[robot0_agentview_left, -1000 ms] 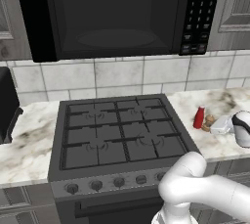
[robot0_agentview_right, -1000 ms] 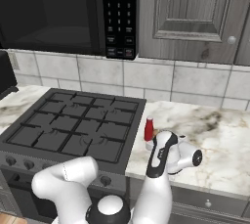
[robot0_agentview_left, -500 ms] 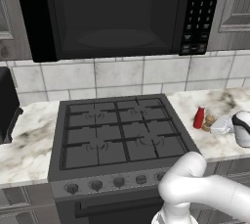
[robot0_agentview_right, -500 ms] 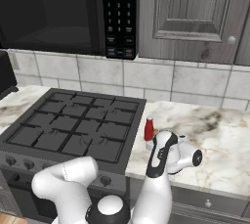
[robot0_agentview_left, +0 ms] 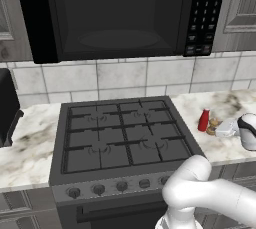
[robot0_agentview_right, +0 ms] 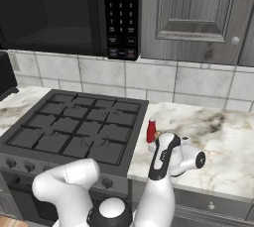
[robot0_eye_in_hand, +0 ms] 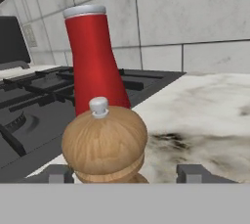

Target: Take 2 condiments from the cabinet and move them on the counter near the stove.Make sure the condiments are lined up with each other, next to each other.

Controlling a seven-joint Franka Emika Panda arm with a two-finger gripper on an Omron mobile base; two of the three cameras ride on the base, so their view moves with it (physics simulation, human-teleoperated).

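Since the earlier frames the arm and both condiments sit where they were; the one change is at the hand [robot0_eye_in_hand: 125,174], whose fingertips [robot0_eye_in_hand: 58,173] now stand apart on either side of the wooden shaker [robot0_eye_in_hand: 105,145] without pressing it. The shaker stands upright on the marble desk [robot0_eye_in_hand: 205,120], released. Just behind it, close to touching or touching, stands the red squeeze bottle [robot0_eye_in_hand: 93,61], also upright, between the shaker and the stove [robot0_eye_in_hand: 34,105].

In the left base view, the red bottle [robot0_agentview_left: 203,120] and the shaker [robot0_agentview_left: 214,126] stand side by side near the desk's [robot0_agentview_left: 220,103] stove-side edge, right beside the stove [robot0_agentview_left: 120,133], with the hand [robot0_agentview_left: 226,128] just beside the shaker. In the right base view, the bottle [robot0_agentview_right: 151,130] shows above the arm, next to the stove [robot0_agentview_right: 74,132] on the desk [robot0_agentview_right: 223,137].
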